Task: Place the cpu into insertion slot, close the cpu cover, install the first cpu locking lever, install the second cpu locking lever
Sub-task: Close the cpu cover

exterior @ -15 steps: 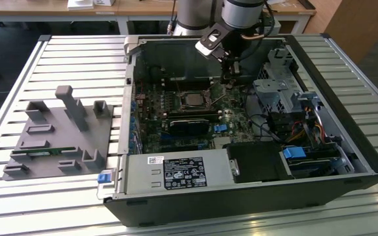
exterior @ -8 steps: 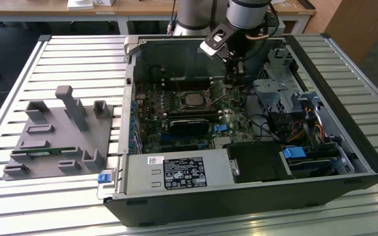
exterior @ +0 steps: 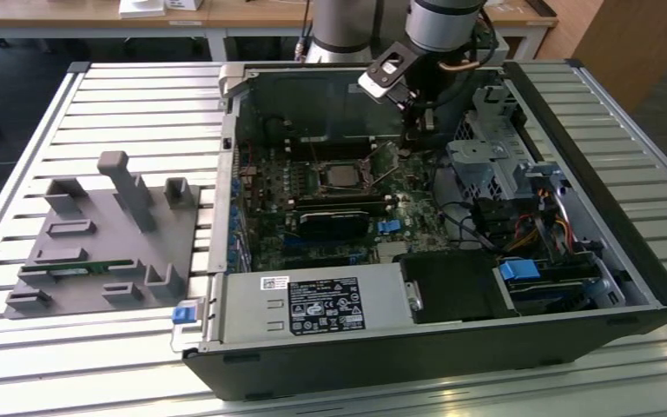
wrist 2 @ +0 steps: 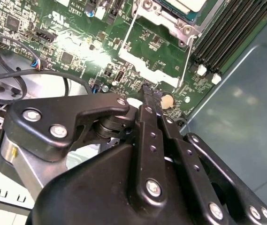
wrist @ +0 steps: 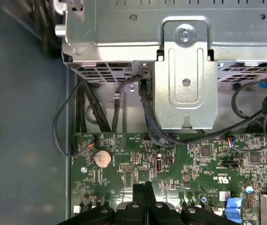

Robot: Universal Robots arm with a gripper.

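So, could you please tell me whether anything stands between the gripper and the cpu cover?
Nothing visible blocks it. In the second wrist view the gripper sits over green circuit board just short of the cpu cover; its two thin side arms reach toward the gripper.

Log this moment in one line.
gripper: shut, over motherboard | cpu: seated | cpu cover: open | locking lever: appears raised
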